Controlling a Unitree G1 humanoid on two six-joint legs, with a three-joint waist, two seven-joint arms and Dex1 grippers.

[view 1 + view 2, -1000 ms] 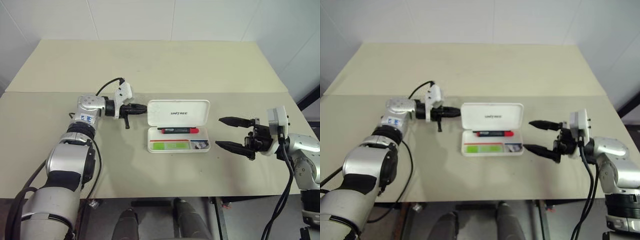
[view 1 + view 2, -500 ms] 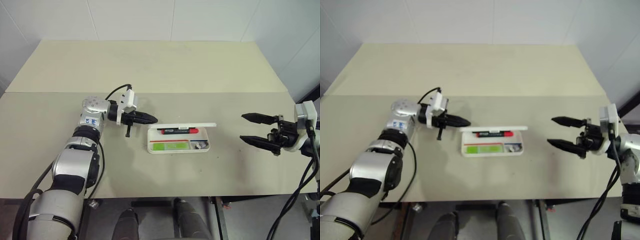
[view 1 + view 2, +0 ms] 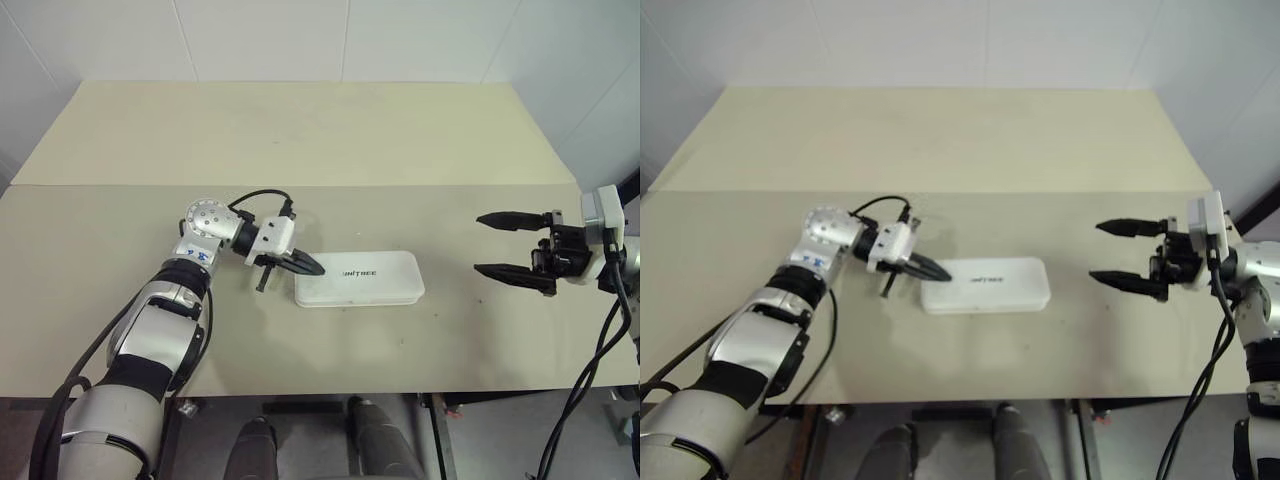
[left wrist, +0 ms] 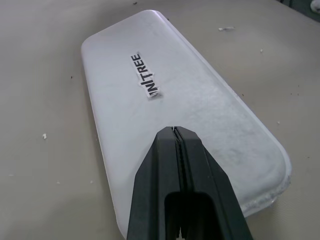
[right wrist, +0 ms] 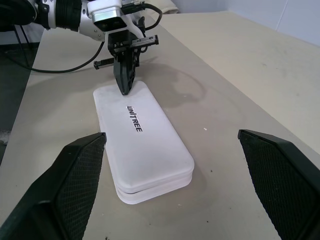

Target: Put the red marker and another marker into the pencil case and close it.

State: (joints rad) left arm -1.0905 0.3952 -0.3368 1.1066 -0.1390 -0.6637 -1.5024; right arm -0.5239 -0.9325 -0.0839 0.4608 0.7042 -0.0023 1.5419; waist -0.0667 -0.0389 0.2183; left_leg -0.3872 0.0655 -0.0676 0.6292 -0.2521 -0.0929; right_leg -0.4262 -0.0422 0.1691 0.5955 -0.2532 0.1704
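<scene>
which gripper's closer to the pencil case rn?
Left. The left gripper is shut, its tip over the lid at the pencil case end nearest it. The right gripper is open, off past the far end, apart from it.

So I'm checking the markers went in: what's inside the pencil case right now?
That cannot be seen: the pencil case lies with its lid down, so whatever is inside is covered. On top, the shut left pincer rests at one end of the lid, near the black UNITREE print.

Our arms were silver metal with black joint bands and looping black cables; each white wrist housing carried an end effector point(image 3: 308, 266) of two tapered black fingers point(image 3: 507, 220).
</scene>
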